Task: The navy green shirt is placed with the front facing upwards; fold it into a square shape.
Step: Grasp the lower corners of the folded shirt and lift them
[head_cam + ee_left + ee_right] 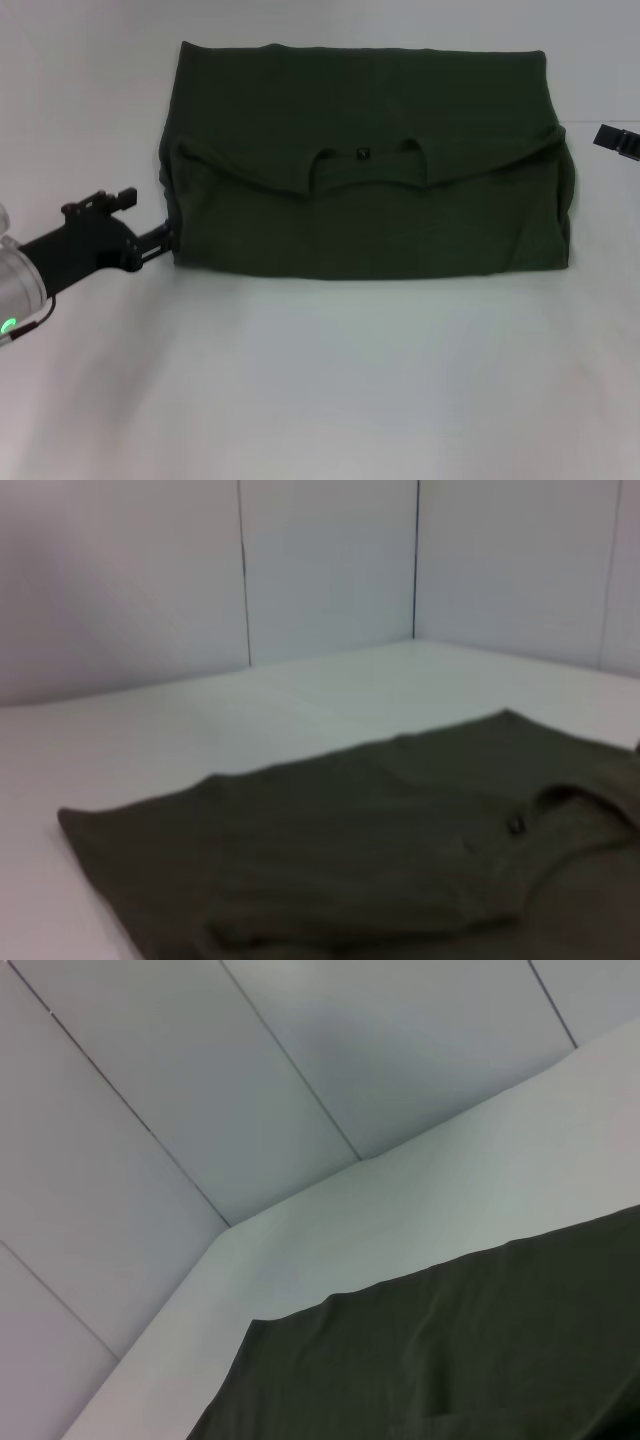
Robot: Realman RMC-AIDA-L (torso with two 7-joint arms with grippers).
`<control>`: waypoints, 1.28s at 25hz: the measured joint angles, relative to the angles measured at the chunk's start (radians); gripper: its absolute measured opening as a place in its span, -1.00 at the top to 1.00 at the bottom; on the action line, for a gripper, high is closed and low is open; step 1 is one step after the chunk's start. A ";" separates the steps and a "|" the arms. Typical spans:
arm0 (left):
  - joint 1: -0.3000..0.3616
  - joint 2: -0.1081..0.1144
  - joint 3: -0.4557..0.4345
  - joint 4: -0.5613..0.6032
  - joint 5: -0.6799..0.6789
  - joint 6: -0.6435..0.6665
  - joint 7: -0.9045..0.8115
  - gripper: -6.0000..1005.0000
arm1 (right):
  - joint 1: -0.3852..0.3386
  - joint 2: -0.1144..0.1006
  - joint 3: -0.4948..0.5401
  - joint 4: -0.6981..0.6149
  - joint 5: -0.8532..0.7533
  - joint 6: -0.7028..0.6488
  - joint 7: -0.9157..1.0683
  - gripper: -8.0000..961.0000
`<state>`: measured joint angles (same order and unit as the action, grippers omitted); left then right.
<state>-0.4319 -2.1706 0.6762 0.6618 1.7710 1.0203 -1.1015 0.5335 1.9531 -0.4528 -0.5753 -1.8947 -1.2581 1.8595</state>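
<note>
The dark olive-green cotton shirt [380, 215] lies flat on the white table [330, 380], towards the far half of it, already doubled over into a wide rectangle. Its collar opening, with a small dark neck label [363, 153] inside, sits near the middle of the folded shape, and the curved edge of the upper layer runs from the left side across to the right side just below that collar. The near edge of the bundle is straight; the far edge is nearly straight too, with a slight ripple near the far-left corner.

The left gripper [168, 236], black and mounted on a silver arm showing a green light, sits low at the near-left corner of the shirt, its tips right at the edge of the cloth. Those tips are open, not pinching the fabric. The left wrist view looks across the folded shirt [400, 850] from close to table height, with the label [516, 825] visible.

The right gripper [620, 141] shows only as a black tip at the right edge, well apart from the shirt's far-right corner; it is not holding the shirt, but whether it is open or closed cannot be told. Its wrist view shows the shirt's cloth [460, 1350] against the white table and panelled wall [200, 1080]
</note>
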 joint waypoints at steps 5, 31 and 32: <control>0.012 -0.001 0.002 -0.007 0.058 0.001 0.011 -0.47 | -0.003 0.003 0.008 0.010 0.000 0.005 0.001 -0.50; -0.044 -0.001 0.065 -0.068 0.140 -0.065 0.039 -0.46 | -0.017 0.020 0.013 0.019 0.000 0.005 0.002 -0.49; -0.044 -0.001 0.073 -0.068 0.140 -0.065 0.039 -0.46 | -0.018 0.020 0.013 0.019 0.001 0.005 0.002 -0.49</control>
<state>-0.4764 -2.1721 0.7490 0.5936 1.9109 0.9554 -1.0629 0.5150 1.9733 -0.4402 -0.5568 -1.8942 -1.2527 1.8614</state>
